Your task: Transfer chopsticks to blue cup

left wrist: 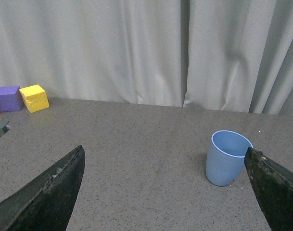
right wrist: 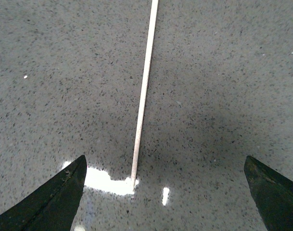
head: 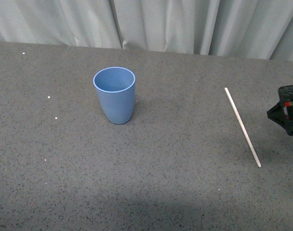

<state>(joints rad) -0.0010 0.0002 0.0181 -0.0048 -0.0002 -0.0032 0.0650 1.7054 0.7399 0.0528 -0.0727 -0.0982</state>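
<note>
The blue cup (head: pixel 115 95) stands upright and empty on the grey speckled table, left of centre; it also shows in the left wrist view (left wrist: pixel 228 157). The chopstick (head: pixel 242 126), one thin pale stick, lies flat on the table at the right, running from far to near. In the right wrist view the chopstick (right wrist: pixel 143 91) lies lengthwise between the open jaws, nearer one finger, with its end near the fingertips. My right gripper (right wrist: pixel 165 192) is open and empty above it; part of it shows at the front view's right edge (head: pixel 286 114). My left gripper (left wrist: pixel 165 192) is open and empty, with the cup well beyond the fingers.
A pale curtain (head: pixel 184 24) hangs along the table's far edge. In the left wrist view, yellow (left wrist: pixel 34 97), purple (left wrist: pixel 8 97) and orange foam cubes sit by the curtain, far from the cup. Bright glare patches (right wrist: pixel 105 180) lie on the table by the chopstick's end.
</note>
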